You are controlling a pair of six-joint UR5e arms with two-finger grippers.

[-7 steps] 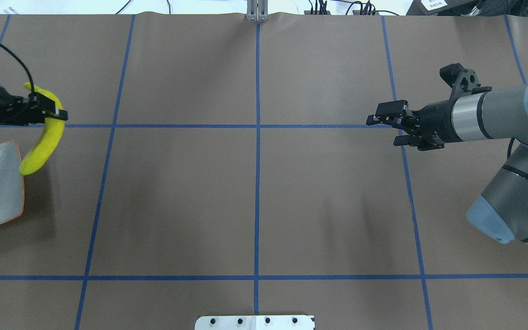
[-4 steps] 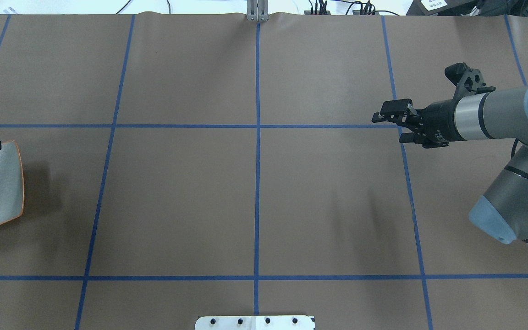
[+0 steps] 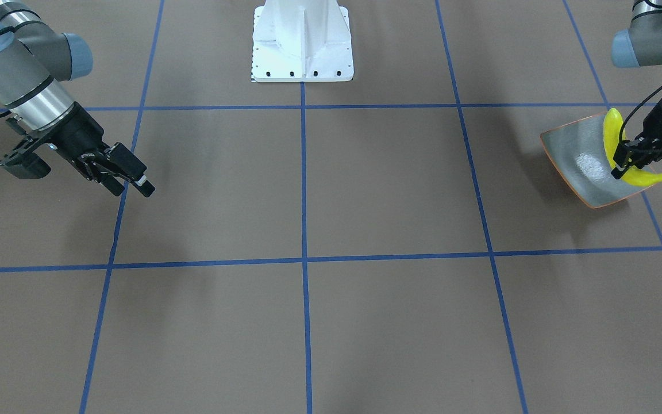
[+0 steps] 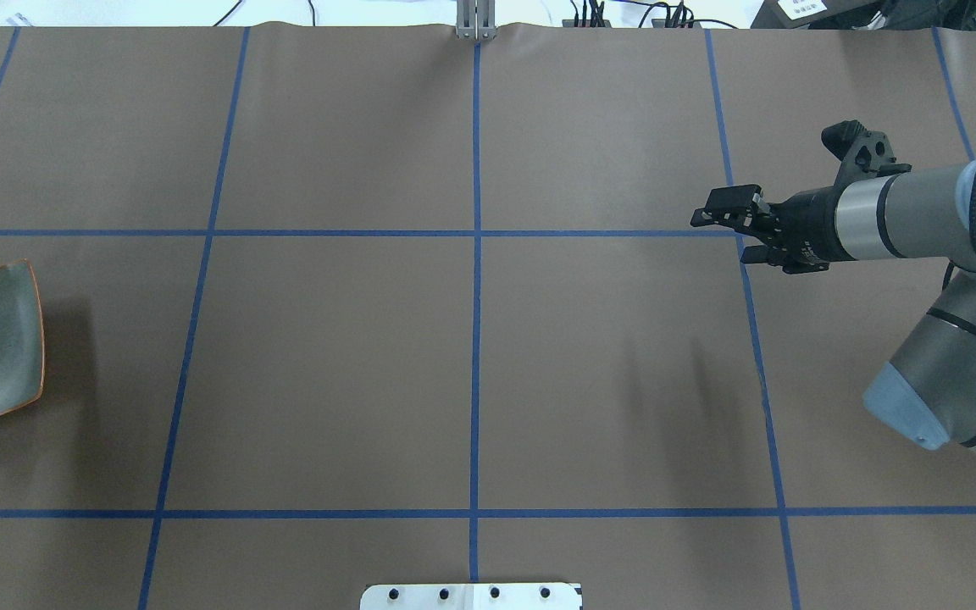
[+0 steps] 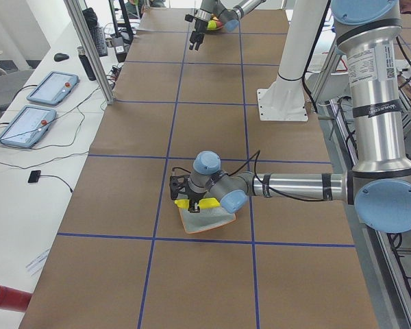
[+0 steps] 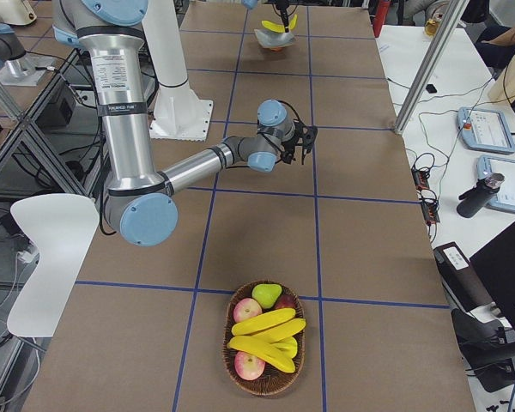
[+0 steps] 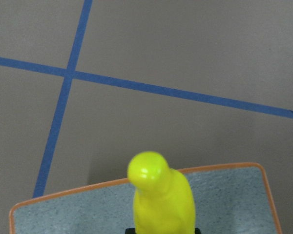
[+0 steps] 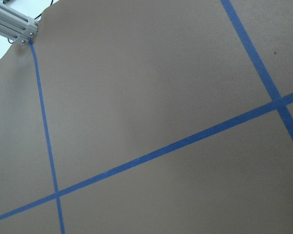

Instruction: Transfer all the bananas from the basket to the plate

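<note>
Across the brown table (image 4: 327, 373), the big move belongs to the left arm (image 5: 294, 185). A second ago it was carrying its load beside the dish; now it has swung so far over that the overhead view has all but lost it. The right arm (image 4: 903, 216) has only eased back a touch and hangs mid-table. At that far end, the basket (image 6: 264, 391) holds several bananas (image 6: 262, 324) among apples and a pear, so there's plenty left to fetch. On to the plate (image 3: 572, 152), and the banana (image 3: 611, 123) is right over it, one tip past the far rim. Whether it's touching down, I can't tell. The left gripper (image 3: 624, 167) is pinching that banana mid-length, so no release yet, though I'd say the drop is next. The right gripper (image 3: 134, 191) has its fingers spread, with nothing between them.
</note>
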